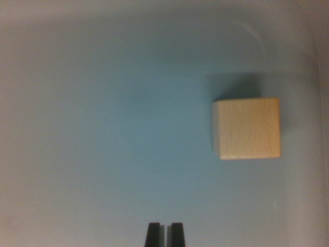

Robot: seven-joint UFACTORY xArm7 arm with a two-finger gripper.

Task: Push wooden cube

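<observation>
Inspection of the wrist view found a single wooden cube (247,128) resting on a smooth, pale blue-grey surface (103,154). Its position was toward the wrist view's right, a little above mid-height of the frame. It sat flat and square to the frame edges, with its light, fine-grained top face presented to the camera and a narrow strip of one side face visible along the wrist view's left edge of the block. A soft shadow extended from it toward the top of the frame.

At the bottom edge, close to centre, the gripper (165,234) entered the picture as two dark fingertips (153,234), upright and parallel. Only their ends were visible. They stood close together, with no more than a thin pale sliver between them, and nothing was held there. Nothing touched them in this view.

The cube lay well apart from the gripper, up and toward the wrist view's right of the fingertips, with bare surface between the two. No contact between tool and block was observed.

The surface appeared uniform and slightly blurred. A faint curved line was noted near the top corner at the wrist view's right, and the tone shifted to a warmer grey along the wrist view's left margin; what either represented could not be determined.
</observation>
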